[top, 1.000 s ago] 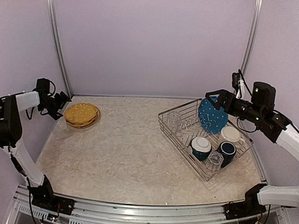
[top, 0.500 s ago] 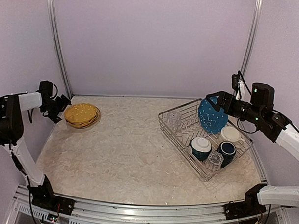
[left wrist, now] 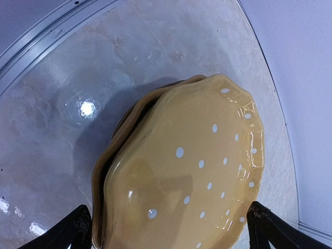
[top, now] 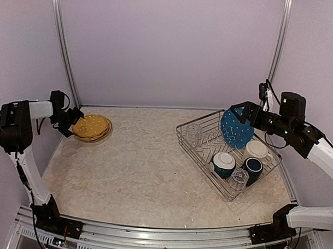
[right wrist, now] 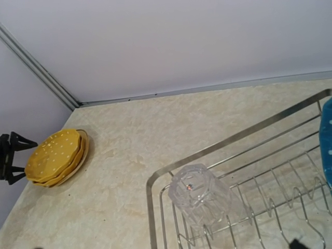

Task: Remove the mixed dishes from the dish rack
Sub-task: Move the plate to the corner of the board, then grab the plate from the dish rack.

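Note:
The dish rack (top: 183, 137) stands on the right. In it are a blue white-dotted plate (top: 237, 129) upright in the tines, two clear glasses (top: 193, 133) (top: 238, 179), a teal bowl (top: 224, 163), a navy mug (top: 253, 168) and a cream mug (top: 257, 150). My right gripper (top: 239, 109) is open just above the blue plate's top edge, which shows in the right wrist view (right wrist: 327, 140). Orange plates (top: 92, 127) are stacked at the far left, with a paler rim (right wrist: 84, 148) beneath. My left gripper (top: 73, 123) is open, its fingertips (left wrist: 78, 228) on either side of the top orange plate (left wrist: 197, 161).
The left wall and metal frame rail (top: 62, 50) run close behind the left arm. The right wall stands close behind the right arm. Bare speckled tabletop (top: 137, 167) lies between the plate stack and the rack.
My left gripper has moved right, closing in on the edge of the orange plate stack. The right arm and the rack's dishes have barely moved.

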You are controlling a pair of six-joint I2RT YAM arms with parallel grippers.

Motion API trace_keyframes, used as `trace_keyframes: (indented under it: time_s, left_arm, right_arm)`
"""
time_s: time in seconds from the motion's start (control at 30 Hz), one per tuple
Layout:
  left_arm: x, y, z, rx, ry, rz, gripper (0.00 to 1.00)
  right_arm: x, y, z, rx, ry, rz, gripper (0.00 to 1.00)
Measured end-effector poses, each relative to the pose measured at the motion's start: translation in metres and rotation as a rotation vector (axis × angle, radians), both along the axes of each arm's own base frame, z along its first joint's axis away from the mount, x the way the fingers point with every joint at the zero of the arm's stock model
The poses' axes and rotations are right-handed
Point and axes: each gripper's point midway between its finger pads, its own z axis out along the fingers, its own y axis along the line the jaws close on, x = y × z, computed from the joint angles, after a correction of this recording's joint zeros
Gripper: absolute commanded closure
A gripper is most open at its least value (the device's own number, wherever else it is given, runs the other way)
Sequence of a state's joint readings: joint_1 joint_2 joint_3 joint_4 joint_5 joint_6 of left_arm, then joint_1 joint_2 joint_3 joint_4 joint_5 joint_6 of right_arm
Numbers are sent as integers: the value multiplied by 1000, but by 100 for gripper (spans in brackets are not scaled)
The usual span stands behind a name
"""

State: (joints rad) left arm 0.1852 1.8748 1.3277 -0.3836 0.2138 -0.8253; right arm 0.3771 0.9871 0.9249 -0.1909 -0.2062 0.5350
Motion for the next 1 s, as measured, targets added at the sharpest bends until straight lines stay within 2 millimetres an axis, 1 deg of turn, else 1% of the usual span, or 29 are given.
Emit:
trace_keyframes:
  time_s: [0.13,0.3,0.37,0.47,0.53,0.63,0.7,0.77,0.83,0.9,0.97,1.0]
  left_arm:
    - [6,-2,-4,-10,3,-7,1]
    - [5,-3,-4,-6,6,-9,1]
    - [-1,-4,-2,0,0,-7,1]
    - [-23,-6,9,4,-14,6,1]
    - [-36,-8,27,0,-49,14,1]
    - [-47,-13,68,-4,-143,8,1]
    - [-53,-21,101,-5,-223,-15,1]
    - [-59,-41,131,-10,-295,-76,1]
    - [-66,-70,156,-7,-352,-177,1]
    - [-74,-108,184,6,-408,-313,1]
    - [-84,-150,213,24,-471,-465,1]
    - [-90,-172,230,40,-509,-547,1]
  right_arm:
    - [1,-1,0,-1,0,-5,0]
    - [2,-5,-1,-23,-1,-19,0]
    - [5,-10,-1,-55,1,-40,0]
    - [15,-20,-1,-136,4,-90,0]
    - [25,-30,-3,-203,16,-139,0]
    - [43,-50,-16,-317,60,-219,2]
    - [55,-68,-30,-395,109,-268,4]
    - [67,-84,-44,-469,161,-307,8]
    - [78,-98,-61,-531,216,-328,13]
    - [87,-110,-75,-576,263,-333,15]
    - [98,-123,-91,-614,314,-338,20]
    - [101,-126,-96,-627,331,-335,21]
